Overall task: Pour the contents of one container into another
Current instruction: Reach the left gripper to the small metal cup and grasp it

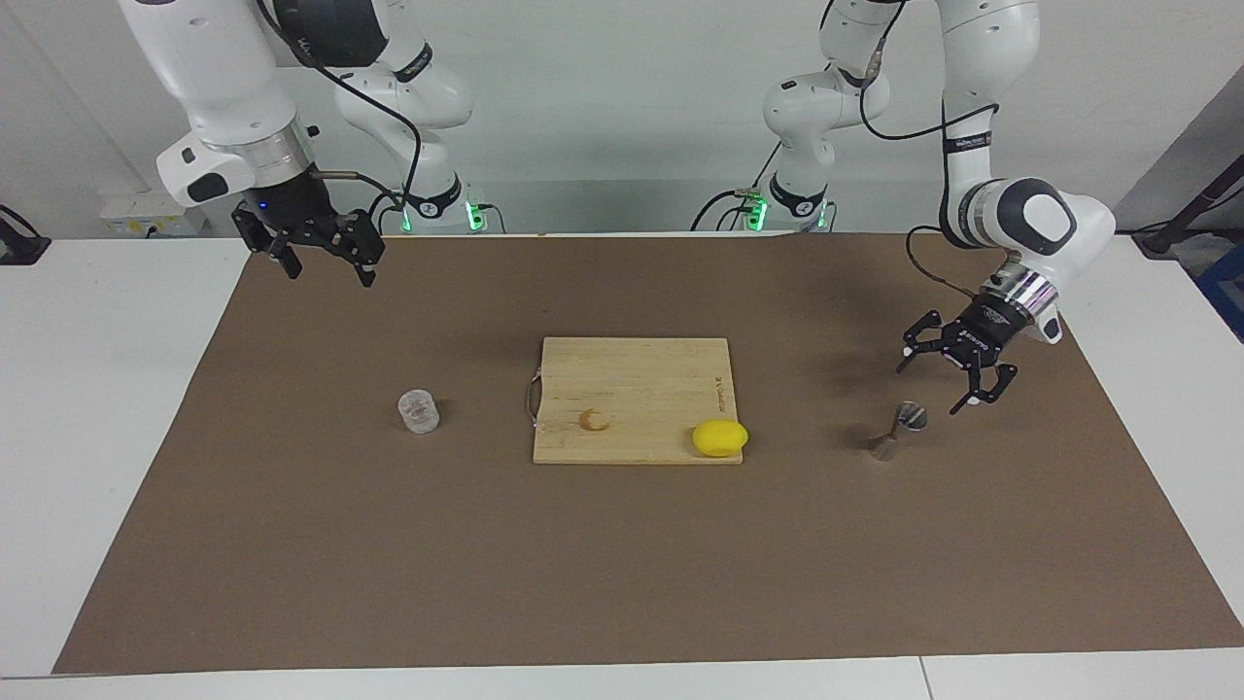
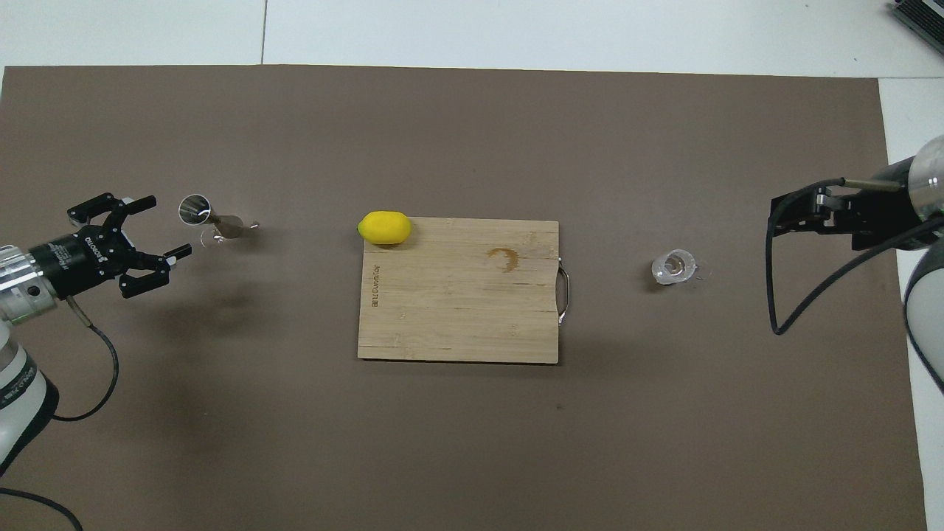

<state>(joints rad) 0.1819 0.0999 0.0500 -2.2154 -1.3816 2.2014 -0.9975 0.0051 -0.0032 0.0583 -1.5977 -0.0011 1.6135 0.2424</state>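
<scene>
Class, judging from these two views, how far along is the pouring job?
Done: nothing; the glass tumbler and metal jigger stand untouched on the mat. In hand: the open left hand hangs beside the jigger; the open right hand waits. Left: grasping, lifting, pouring.

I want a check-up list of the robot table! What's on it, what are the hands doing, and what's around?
Surface: brown mat on a white table.
Job's things: glass tumbler toward the right arm's end; metal jigger toward the left arm's end; both upright.
Clutter: cutting board mid-mat, lemon at its corner.
Hands: left hand open, just above the jigger, not touching; right hand open, waiting over the mat's edge.
Cables: black cable on the left arm.
Surroundings: white wall.
</scene>
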